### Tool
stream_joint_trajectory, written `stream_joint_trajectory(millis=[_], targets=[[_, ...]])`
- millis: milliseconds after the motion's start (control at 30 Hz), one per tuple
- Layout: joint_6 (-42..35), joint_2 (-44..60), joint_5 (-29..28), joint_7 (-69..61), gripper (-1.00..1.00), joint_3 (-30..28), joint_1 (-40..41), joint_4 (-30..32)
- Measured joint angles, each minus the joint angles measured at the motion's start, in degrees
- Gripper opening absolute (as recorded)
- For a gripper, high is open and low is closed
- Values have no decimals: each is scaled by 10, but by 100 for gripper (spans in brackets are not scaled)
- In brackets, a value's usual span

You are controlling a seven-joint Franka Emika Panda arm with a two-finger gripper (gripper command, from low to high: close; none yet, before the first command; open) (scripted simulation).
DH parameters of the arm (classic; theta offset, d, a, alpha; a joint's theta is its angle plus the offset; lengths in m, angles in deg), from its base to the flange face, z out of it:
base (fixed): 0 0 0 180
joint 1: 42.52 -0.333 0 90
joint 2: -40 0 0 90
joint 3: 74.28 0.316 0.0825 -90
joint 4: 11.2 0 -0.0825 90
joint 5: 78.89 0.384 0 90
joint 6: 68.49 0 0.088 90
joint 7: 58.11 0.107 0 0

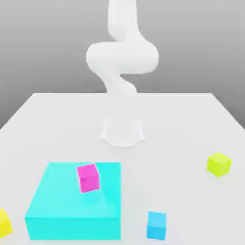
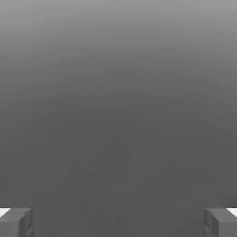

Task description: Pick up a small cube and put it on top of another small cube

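gripper [image 2: 118, 224]: spread wide, empty, facing blank grey.
pink cube [image 1: 88, 177]: on cyan block [image 1: 62, 210], tilted.
blue cube [image 1: 156, 225]: on bench [image 1: 182, 124], near block.
risk: arm far off; tilted cube may slip w/ bad approach.

Soft, even simulator light, slightly hazy throughout.
The white desk [image 1: 57, 119] was bright and nearly shadowless in the exterior view, the white arm [image 1: 122, 57] blurred at its edges and washed out. The backdrop graded from pale grey to darker grey; the hand view was dim, without glare.
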Motion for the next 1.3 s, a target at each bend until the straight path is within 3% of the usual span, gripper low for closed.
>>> stream_joint_trajectory(millis=[533,967,1133,1167,1300], targets=[[90,335,-5,68,0,-73,96,-23],[160,610,83,58,0,-106,197,-41],[223,714,117,39,0,-84,228,-61],[232,727,121,37,-100,-80,230,-64],[233,727,121,37,-100,-80,231,-64]])
